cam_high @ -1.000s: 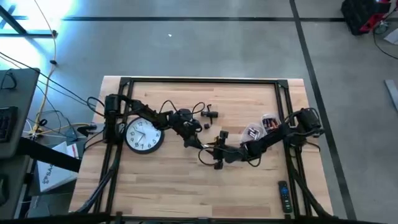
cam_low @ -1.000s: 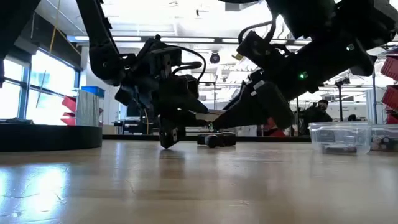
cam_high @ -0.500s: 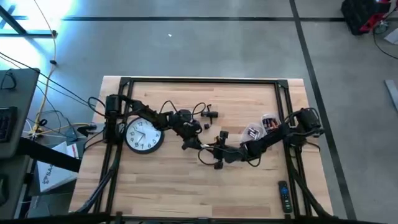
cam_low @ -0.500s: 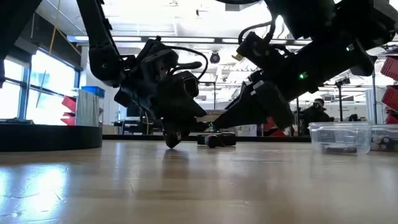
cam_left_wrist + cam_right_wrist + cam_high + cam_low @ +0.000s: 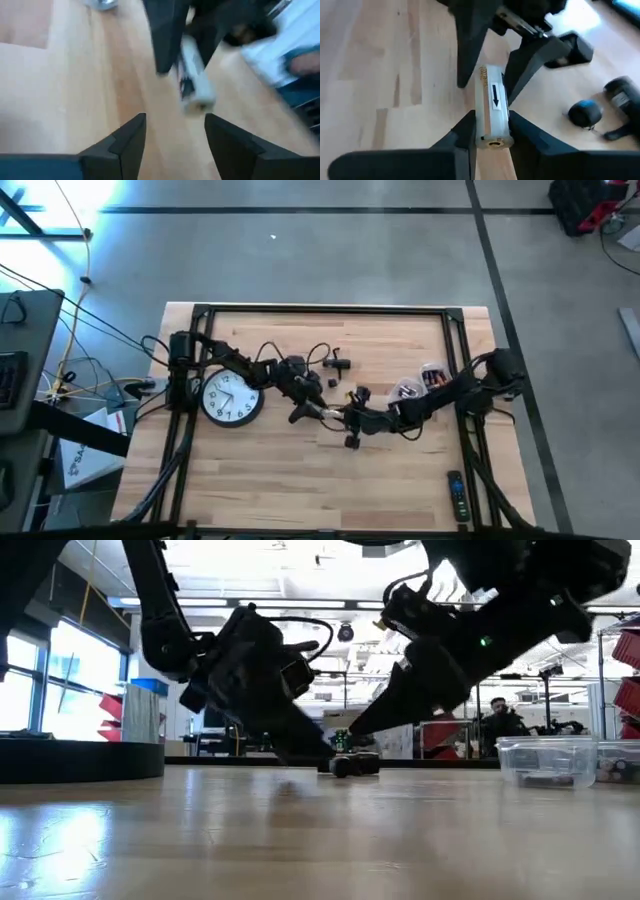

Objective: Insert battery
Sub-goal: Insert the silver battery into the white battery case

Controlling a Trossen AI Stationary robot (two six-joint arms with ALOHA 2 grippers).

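- Battery holder (image 5: 492, 115) is mid-table, pinched in the right gripper (image 5: 487, 131), held up toward the left arm.
- Clock (image 5: 232, 397) sits far left, untouched.
- Left gripper (image 5: 172, 132) has closed in, fingers spread, gripping nothing; looks like a handover's coming.

Landmark: a round white wall clock with a black rim (image 5: 232, 397) lay face up on the light wooden table (image 5: 250, 480), near its left edge.
Remote: a slim black remote control (image 5: 455, 494) lay far from the clock, by the table's front right corner.
Box: a clear plastic container (image 5: 548, 761) stood well right of the clock, near the right edge.
Person: a seated person in dark clothes (image 5: 503, 721) showed beyond the table.
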